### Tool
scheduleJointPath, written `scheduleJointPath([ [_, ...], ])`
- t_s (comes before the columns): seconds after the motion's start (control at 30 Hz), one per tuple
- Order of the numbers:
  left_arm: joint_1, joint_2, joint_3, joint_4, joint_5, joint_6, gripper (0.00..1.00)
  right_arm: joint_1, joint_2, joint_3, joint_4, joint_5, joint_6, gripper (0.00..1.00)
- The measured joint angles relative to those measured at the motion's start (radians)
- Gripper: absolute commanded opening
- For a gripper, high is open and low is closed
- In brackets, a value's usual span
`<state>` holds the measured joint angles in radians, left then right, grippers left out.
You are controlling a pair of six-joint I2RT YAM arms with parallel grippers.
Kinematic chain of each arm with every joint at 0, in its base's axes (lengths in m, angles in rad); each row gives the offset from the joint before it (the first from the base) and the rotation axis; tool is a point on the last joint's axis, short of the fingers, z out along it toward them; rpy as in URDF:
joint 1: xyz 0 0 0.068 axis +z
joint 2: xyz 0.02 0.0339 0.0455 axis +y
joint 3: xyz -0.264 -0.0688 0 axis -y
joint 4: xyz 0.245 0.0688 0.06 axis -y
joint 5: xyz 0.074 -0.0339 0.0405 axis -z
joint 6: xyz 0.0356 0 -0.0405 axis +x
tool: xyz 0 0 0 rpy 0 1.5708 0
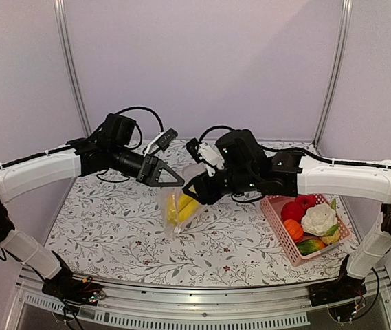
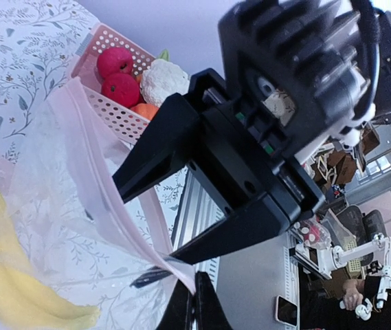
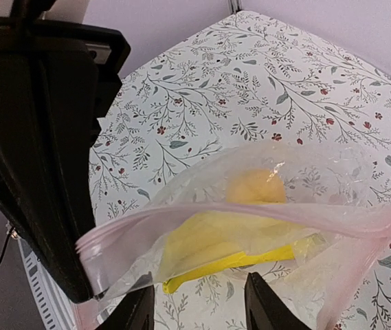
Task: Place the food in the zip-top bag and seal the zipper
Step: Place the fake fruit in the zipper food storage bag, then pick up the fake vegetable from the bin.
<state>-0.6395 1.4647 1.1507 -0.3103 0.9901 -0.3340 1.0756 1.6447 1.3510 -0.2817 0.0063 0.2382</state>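
Observation:
The zip-top bag (image 1: 180, 213) hangs above the table between both grippers, with a yellow banana (image 1: 185, 206) inside. My left gripper (image 2: 194, 302) is shut on the corner of the bag's pink zipper strip (image 2: 106, 185) and holds it up. My right gripper (image 3: 198, 309) is open, its fingers inside the bag's mouth, touching nothing. In the right wrist view the zipper (image 3: 250, 216) runs across the bag over the banana (image 3: 229, 240) and a yellow-orange round piece (image 3: 255, 185). I cannot make out the slider tab.
A pink slotted basket (image 1: 275, 217) stands at the right front and holds red fruits (image 1: 298, 206), a white cauliflower (image 1: 317, 220), an orange piece (image 1: 293, 230) and a green piece (image 1: 310, 245). It also shows in the left wrist view (image 2: 113, 113).

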Motion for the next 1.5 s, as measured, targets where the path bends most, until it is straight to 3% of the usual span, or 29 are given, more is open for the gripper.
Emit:
scheduleJointPath([
  [0.23,0.017,0.0,0.0,-0.008,-0.071,-0.003,0.0,0.002,-0.038,-0.023,-0.002,-0.086,0.012,0.63],
  [0.6,0.059,0.0,0.0,-0.089,-0.274,0.001,0.0,0.005,-0.237,-0.115,-0.012,-0.19,0.065,0.77],
  [0.9,0.06,0.0,0.0,-0.12,-0.327,0.013,0.0,-0.02,-0.364,-0.121,-0.206,0.107,0.123,0.81],
  [1.33,0.06,0.0,0.0,-0.123,-0.329,0.017,0.0,-0.248,-0.38,-0.223,-0.565,0.454,0.354,0.99],
  [1.5,0.06,0.0,0.0,-0.123,-0.329,0.017,0.0,-0.371,-0.406,-0.29,-0.691,0.542,0.458,0.99],
])
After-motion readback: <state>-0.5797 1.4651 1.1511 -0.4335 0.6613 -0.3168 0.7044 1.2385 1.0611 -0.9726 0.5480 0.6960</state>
